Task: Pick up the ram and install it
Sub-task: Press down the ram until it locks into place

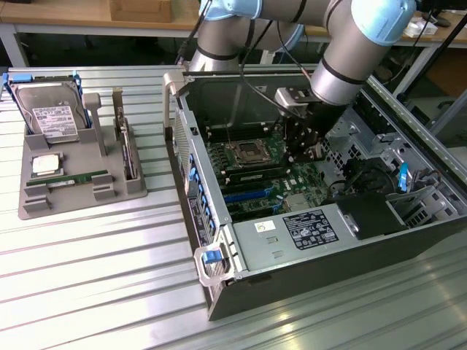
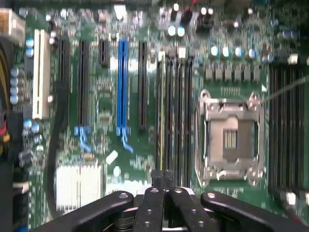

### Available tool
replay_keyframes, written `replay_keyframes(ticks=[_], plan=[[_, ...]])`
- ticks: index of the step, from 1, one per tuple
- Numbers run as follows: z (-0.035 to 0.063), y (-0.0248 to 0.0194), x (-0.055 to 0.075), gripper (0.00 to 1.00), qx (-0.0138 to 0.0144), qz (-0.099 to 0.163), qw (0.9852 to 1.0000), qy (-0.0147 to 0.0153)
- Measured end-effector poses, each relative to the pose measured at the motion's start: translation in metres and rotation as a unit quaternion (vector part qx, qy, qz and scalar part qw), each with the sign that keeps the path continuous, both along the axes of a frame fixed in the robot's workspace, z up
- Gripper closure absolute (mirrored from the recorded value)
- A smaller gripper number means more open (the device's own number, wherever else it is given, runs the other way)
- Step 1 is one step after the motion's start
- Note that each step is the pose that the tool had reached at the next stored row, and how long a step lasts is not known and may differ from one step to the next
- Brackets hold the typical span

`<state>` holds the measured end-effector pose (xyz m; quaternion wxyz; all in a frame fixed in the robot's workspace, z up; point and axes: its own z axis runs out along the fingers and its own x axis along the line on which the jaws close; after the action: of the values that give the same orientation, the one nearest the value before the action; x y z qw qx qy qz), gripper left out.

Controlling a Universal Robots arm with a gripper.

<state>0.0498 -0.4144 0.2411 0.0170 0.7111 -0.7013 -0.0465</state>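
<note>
Arm reaches into the open computer case [image 1: 219, 240] lying on its side on the ribbed metal tabletop [image 1: 95, 270]. Pincer [image 1: 303, 149] hangs low over the motherboard [image 1: 270, 182], just at the exterior view's right of the CPU socket [image 1: 248, 153]. In the wrist view the pincer [image 2: 163, 176] has its fingertips pressed together, closed, nothing visible between them. Tips sit right above the bank of dark memory slots [image 2: 174, 116] next to the empty silver CPU socket [image 2: 231, 137]. One slot in that bank shows a thin yellowish-green edge along it [image 2: 161, 116]; cannot tell for sure whether that is a seated stick.

One ram [image 1: 76, 179] lies flat in the front groove of the grey parts holder [image 1: 44, 204] on the tabletop, at the exterior view's left, well apart from the pincer. A second thin stick [image 1: 128, 149] stands on edge in a slot at the holder's case-side end. Square silver CPU chip [image 1: 45, 165] sits in the holder just behind the flat ram. Hard drive [image 1: 49, 117] with white label leans upright at the holder's back. Blue expansion slot [image 2: 122, 87] and white slot [image 2: 41, 72] are on the motherboard, away from the pincer tips. Blue latch [image 1: 211, 255] on the case's near edge.
</note>
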Motion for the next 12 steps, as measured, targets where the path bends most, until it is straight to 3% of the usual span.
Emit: replay_keyframes(ticks=[1,3,5,6,12], plan=[[0.0000,0.0000,0.013,0.90,0.0004,0.000,1.0000,0.0008],[0.0049,0.0000,0.025,0.90,0.0030,0.000,1.0000,0.0009],[0.0253,0.0000,0.030,0.90,0.0058,0.001,1.0000,0.0009],[0.0298,0.0000,0.032,0.90,0.0063,0.001,1.0000,0.0009],[0.0339,0.0000,0.032,0.90,0.0066,0.001,1.0000,0.0009]])
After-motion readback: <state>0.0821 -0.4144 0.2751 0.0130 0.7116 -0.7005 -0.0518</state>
